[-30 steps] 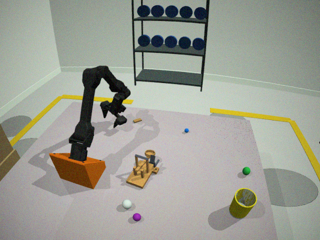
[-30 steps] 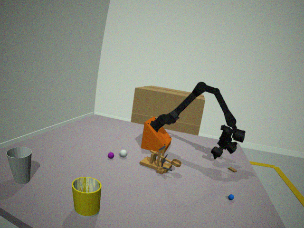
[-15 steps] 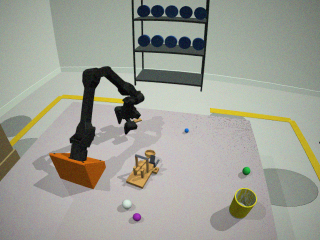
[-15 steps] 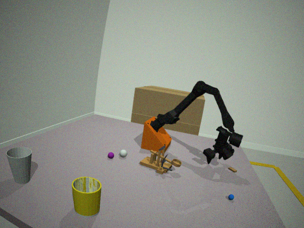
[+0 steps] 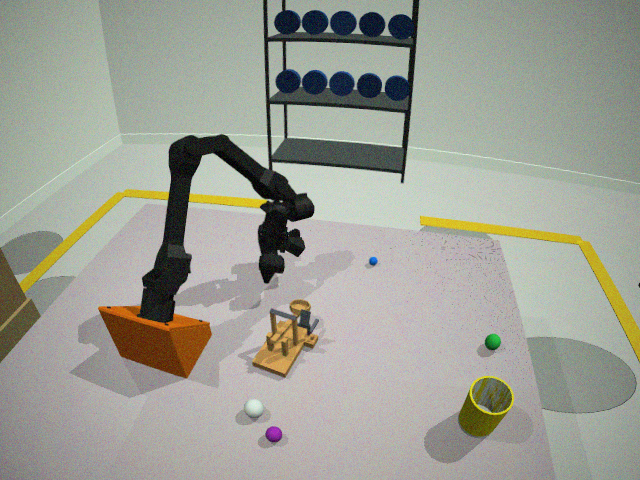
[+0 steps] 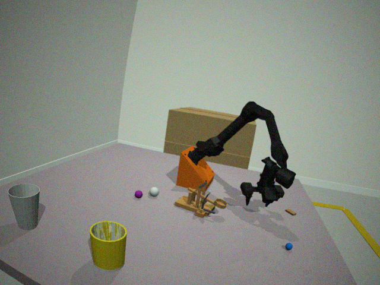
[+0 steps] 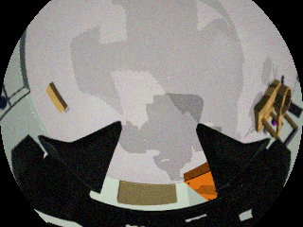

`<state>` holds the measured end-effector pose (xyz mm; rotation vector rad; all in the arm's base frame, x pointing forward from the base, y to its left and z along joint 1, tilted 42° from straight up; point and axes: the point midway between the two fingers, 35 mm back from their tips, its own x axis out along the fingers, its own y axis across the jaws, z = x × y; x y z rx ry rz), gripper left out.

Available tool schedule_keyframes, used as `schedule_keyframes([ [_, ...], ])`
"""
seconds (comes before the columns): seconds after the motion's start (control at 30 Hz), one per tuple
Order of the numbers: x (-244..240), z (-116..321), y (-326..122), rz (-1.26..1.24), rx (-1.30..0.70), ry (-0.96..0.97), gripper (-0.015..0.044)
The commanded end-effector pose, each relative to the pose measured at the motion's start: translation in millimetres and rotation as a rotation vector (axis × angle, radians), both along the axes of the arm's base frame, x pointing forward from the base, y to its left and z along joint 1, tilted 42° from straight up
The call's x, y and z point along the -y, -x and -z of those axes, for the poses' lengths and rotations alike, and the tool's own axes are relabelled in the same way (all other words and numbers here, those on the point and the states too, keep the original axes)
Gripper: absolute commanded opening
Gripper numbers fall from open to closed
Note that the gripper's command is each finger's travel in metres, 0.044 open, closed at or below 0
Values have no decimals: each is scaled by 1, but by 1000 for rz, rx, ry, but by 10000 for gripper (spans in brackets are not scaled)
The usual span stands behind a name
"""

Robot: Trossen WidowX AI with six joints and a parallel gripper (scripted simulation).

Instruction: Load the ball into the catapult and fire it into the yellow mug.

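Note:
My gripper (image 5: 283,268) (image 6: 257,205) (image 7: 161,127) is open and empty, pointing down above the table behind the catapult's cup end. The wooden catapult (image 5: 276,359) (image 6: 187,205) (image 7: 266,108) stands on the table; its round cup (image 5: 299,306) (image 6: 220,203) looks empty and raised. A white ball (image 5: 253,408) (image 6: 154,191) and a smaller purple ball (image 5: 273,434) (image 6: 138,194) (image 7: 274,122) lie near each other. A blue ball (image 5: 373,260) (image 6: 288,246) and a green ball (image 5: 493,341) lie apart. The yellow mug (image 5: 478,418) (image 6: 108,253) stands upright; its bottom is hidden.
A small wooden block (image 6: 290,212) (image 7: 57,98) lies near the gripper. The orange arm base (image 5: 155,341) (image 6: 192,171) (image 7: 201,185) stands beside the catapult. A grey cup (image 6: 24,208) stands near the yellow mug. A large box (image 6: 208,135) and a rack (image 5: 341,152) stand beyond the table.

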<state>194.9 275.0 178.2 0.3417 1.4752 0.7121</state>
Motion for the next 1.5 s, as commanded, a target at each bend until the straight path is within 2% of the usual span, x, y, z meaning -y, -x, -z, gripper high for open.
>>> schedule_keyframes([
  [0.0, 18, 10, -13, 104, -73, 23, 440],
  [0.7, 117, 46, -64, 646, -409, 66, 440],
  [1.47, 224, 78, -78, 1257, -820, 10, 440],
])
